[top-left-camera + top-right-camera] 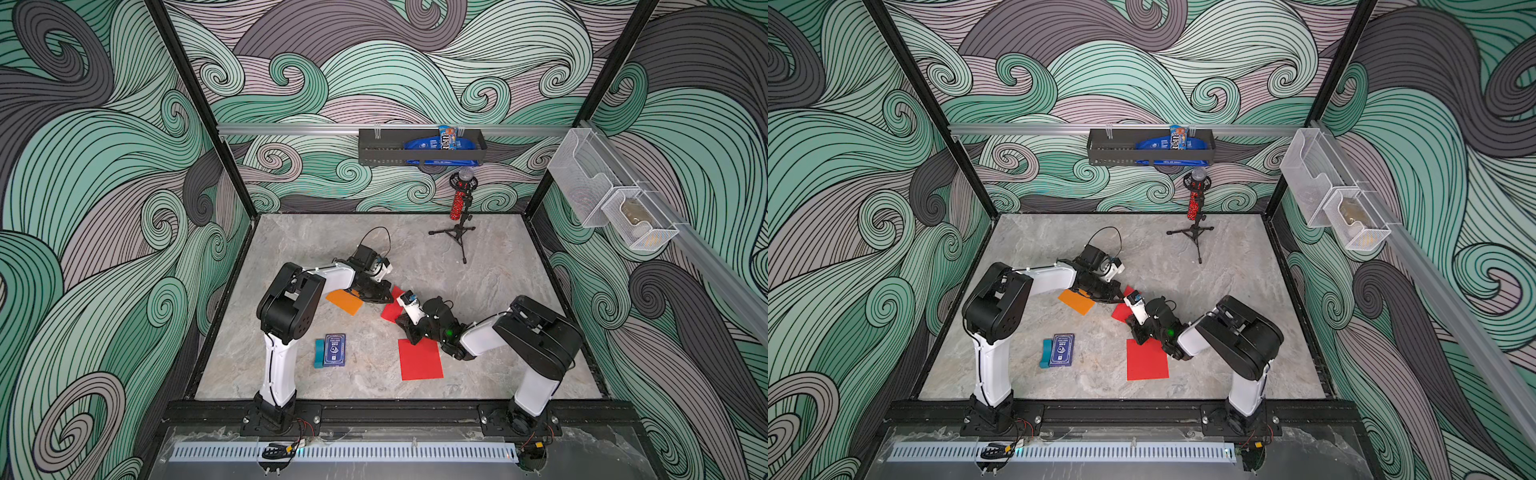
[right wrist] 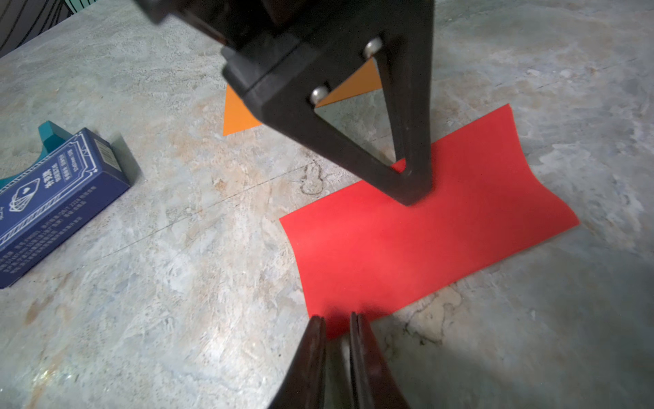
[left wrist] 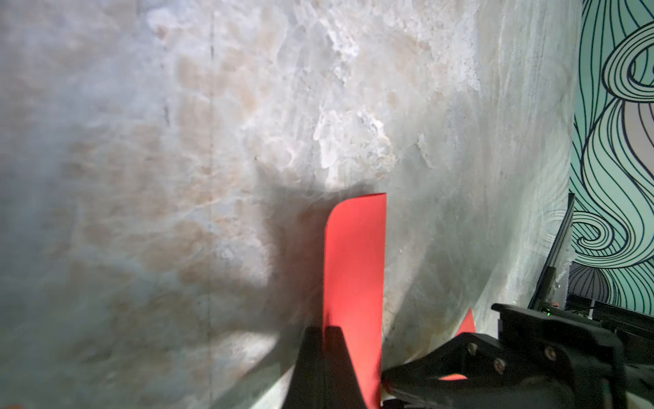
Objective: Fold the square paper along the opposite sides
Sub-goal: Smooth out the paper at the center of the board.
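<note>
A red paper [image 1: 390, 311] [image 1: 1120, 312] lies mid-table between my two grippers, mostly hidden by them in both top views. In the right wrist view the red paper [image 2: 407, 248] is a slightly wavy rectangle on the table. My left gripper [image 2: 412, 196] [image 1: 384, 296] is shut, its tip set down on the paper near the far long edge. In the left wrist view the left gripper [image 3: 323, 331] stands at the side of the red paper [image 3: 354, 265], whose far corner curls up. My right gripper [image 2: 338, 318] [image 1: 402, 323] stands at the near edge, jaws narrowly apart, nothing pinched.
A second red sheet [image 1: 420, 359] lies flat just in front of the right gripper. An orange paper [image 1: 345, 302] lies under the left arm. A blue card box [image 1: 334, 350] and a teal block [image 1: 319, 353] sit front left. A microphone on a tripod [image 1: 459, 212] stands at the back.
</note>
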You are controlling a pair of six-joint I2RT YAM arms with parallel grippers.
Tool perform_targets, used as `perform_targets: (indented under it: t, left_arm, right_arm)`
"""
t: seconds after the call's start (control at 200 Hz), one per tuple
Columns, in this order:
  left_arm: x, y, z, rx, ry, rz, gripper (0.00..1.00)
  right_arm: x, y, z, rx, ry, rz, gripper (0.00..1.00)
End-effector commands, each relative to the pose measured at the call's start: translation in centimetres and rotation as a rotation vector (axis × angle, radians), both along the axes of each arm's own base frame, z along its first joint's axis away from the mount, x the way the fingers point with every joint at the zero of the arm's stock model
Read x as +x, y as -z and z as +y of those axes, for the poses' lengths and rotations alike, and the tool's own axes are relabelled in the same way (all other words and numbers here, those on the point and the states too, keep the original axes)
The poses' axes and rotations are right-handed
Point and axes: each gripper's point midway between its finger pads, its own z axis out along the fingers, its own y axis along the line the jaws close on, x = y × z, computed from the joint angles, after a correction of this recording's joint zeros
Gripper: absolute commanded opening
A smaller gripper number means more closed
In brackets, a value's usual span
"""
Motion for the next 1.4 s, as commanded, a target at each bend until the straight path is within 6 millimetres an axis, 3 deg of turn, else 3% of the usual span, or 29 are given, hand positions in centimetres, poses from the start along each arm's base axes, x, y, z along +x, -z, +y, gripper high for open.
perform_targets:
  t: [0.0,0.16,0.305,0.37,0.48,0.625,0.745,0.856,1.116,1.396]
  left_arm:
    - [-0.1,0.4,0.8,0.065,-0.02,0.002,0.0]
    - [-0.2,0.1,1.3,0.083,-0.039,0.001,0.0]
    - [-1.2,0.3,1.6,0.098,-0.046,0.01,0.0]
    - [-1.3,0.5,1.7,0.11,-0.047,0.007,0.0]
    - [-1.5,1.0,1.7,0.122,-0.044,0.02,0.0]
    - [-1.3,1.2,1.7,0.13,-0.048,0.021,0.0]
    - [-1.2,1.3,1.7,0.135,-0.05,0.021,0.0]
    - [-1.1,1.4,1.8,0.14,-0.053,0.019,0.0]
    - [-0.9,1.6,1.8,0.148,-0.057,0.023,0.0]
    - [-0.8,1.4,1.7,0.147,-0.057,0.018,0.0]
  right_arm:
    - [-1.9,1.6,-1.1,-0.079,-0.029,0.058,0.17]
    - [-2.0,-1.2,-0.4,-0.016,-0.055,0.019,0.18]
    - [-0.7,-5.3,0.5,0.108,-0.059,-0.062,0.18]
    - [0.1,-6.1,1.0,0.129,-0.063,-0.094,0.16]
    - [1.3,-5.2,1.9,0.087,-0.091,-0.111,0.13]
    - [2.0,-2.1,2.0,0.011,-0.101,-0.095,0.13]
    - [1.6,1.2,1.4,-0.062,-0.104,-0.047,0.12]
    - [0.8,3.0,0.5,-0.105,-0.101,-0.007,0.12]
    - [-0.8,2.9,-0.8,-0.12,-0.09,-0.002,0.12]
    - [-2.4,2.2,-1.0,-0.125,-0.1,-0.001,0.11]
